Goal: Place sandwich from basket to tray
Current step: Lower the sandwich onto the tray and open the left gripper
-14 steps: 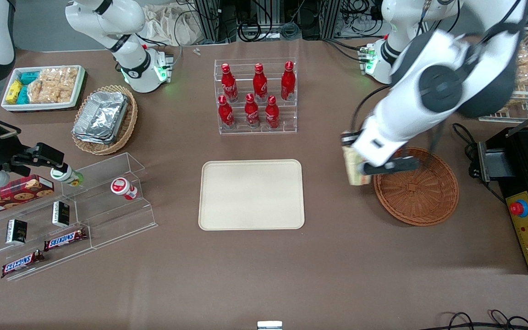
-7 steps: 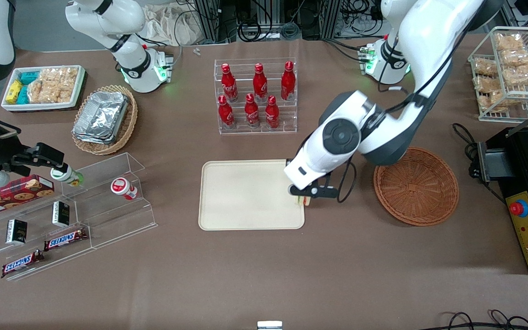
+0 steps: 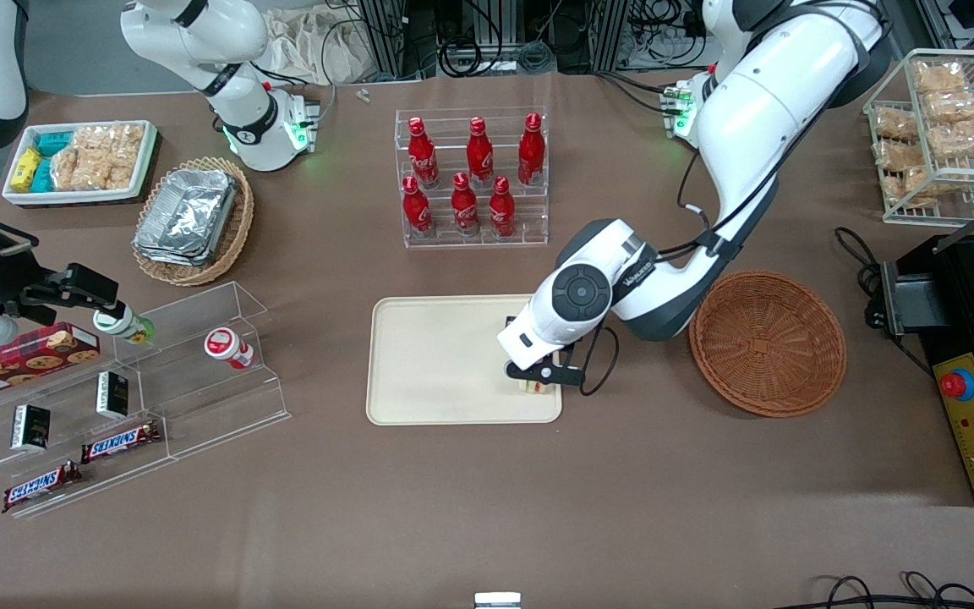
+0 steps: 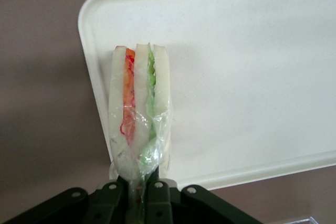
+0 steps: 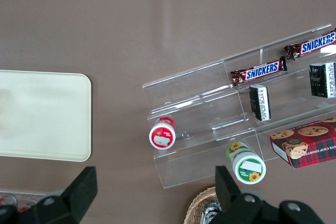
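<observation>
My left gripper hangs low over the cream-beige tray, above the tray's corner nearest the basket and the front camera. It is shut on the plastic-wrapped sandwich, a wedge of pale bread with orange-red and green filling. In the front view only a sliver of the sandwich shows under the gripper. The tray lies below the sandwich in the left wrist view. The round reddish-brown wicker basket stands beside the tray toward the working arm's end, with nothing in it.
A clear rack of red bottles stands farther from the front camera than the tray. A clear stepped shelf with snacks lies toward the parked arm's end. A black appliance stands beside the basket.
My gripper has carried the sandwich from the basket's edge across to the tray, then moved further over the tray and lower.
</observation>
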You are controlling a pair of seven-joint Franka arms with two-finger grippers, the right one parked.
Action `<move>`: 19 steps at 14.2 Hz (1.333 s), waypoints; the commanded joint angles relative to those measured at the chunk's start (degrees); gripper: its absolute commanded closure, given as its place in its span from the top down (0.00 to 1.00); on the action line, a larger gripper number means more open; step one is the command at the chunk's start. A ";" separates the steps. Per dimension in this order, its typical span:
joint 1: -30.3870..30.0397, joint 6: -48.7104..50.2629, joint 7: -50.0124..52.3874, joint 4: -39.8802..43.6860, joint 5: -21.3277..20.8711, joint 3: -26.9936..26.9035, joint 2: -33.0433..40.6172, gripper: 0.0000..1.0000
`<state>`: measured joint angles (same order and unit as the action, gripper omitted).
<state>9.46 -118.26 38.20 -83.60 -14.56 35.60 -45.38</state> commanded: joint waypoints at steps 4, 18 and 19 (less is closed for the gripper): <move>1.62 -1.18 4.25 2.38 -0.91 -0.80 -3.40 0.00; -10.13 7.07 4.86 2.39 -0.20 -0.71 11.87 1.00; -13.29 8.99 4.60 2.12 -0.20 -0.36 13.80 1.00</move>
<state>1.76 -112.23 42.63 -79.12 -14.57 34.75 -36.54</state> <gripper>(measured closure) 0.000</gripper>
